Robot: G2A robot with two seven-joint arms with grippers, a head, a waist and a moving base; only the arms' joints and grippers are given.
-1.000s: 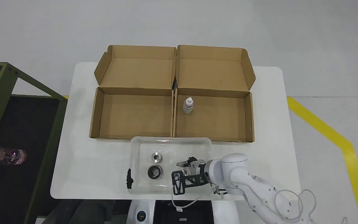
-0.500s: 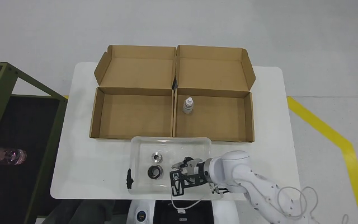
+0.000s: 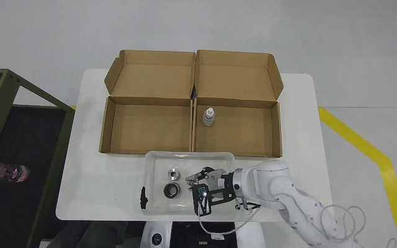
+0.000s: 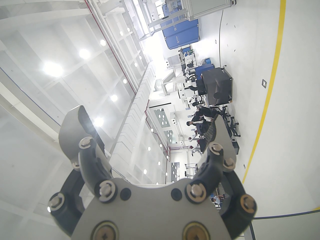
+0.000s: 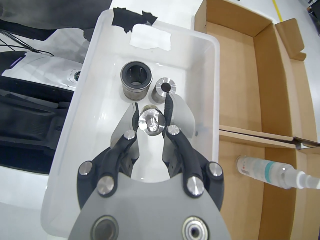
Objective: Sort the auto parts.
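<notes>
A white plastic tray [image 3: 189,155] at the table's near edge holds a dark ring-shaped bearing [image 3: 171,190] and a silver cylinder [image 3: 173,173]. My right gripper [image 3: 200,187] hangs over the tray just right of them. In the right wrist view the right gripper [image 5: 152,106] is shut on a small silver part with a stud [image 5: 150,123], close to the bearing [image 5: 136,77] and the cylinder [image 5: 163,89]. My left gripper [image 4: 147,123] points up at the hall ceiling, open, with nothing between its fingers.
Two open cardboard boxes [image 3: 149,127] [image 3: 239,130] stand side by side behind the tray, lids folded back. A small white bottle [image 3: 209,116] stands in the right box, also seen as a bottle [image 5: 267,169] beyond the tray wall [image 5: 215,81]. Black tape [image 5: 130,19] marks the tray's end.
The right gripper has shifted a little toward the tray's far side and turned slightly, still over the tray. The bearing and cylinder have not moved.
</notes>
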